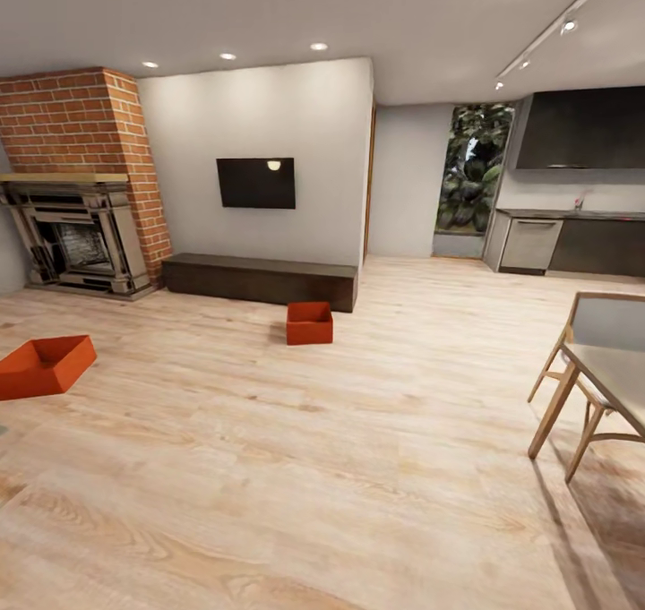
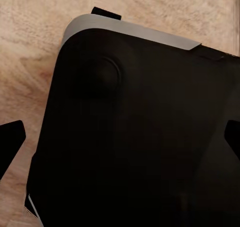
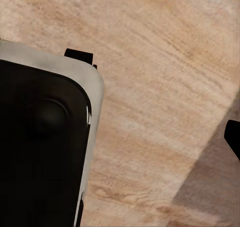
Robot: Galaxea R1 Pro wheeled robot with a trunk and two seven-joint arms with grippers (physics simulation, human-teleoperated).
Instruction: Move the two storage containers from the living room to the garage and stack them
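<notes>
While the robot stands on the light wood-plank flooring (image 1: 296,467) of the living room, both storage containers sit ahead of it, well out of reach of either arm. Farthest to the left, one orange-red container (image 1: 43,365) rests open side up on the planks, its near corner turned toward the robot and its left end cut by the picture's edge; behind it stands the brick fireplace (image 1: 81,225). Further right and deeper in, the second container (image 1: 309,322) sits squarely just in front of the long dark bench (image 1: 260,280) under the wall TV (image 1: 256,183), close to the bench's right end. Between the robot and both bins lies a broad stretch of bare planks. On the right, a wooden table (image 1: 609,373) and chair (image 1: 587,323) narrow that side. Each wrist view looks down on planks and the robot's black base (image 2: 140,137); only dark finger tips (image 2: 11,142) (image 3: 234,136) enter at the edges, so whether either gripper is parted or closed cannot be told.
</notes>
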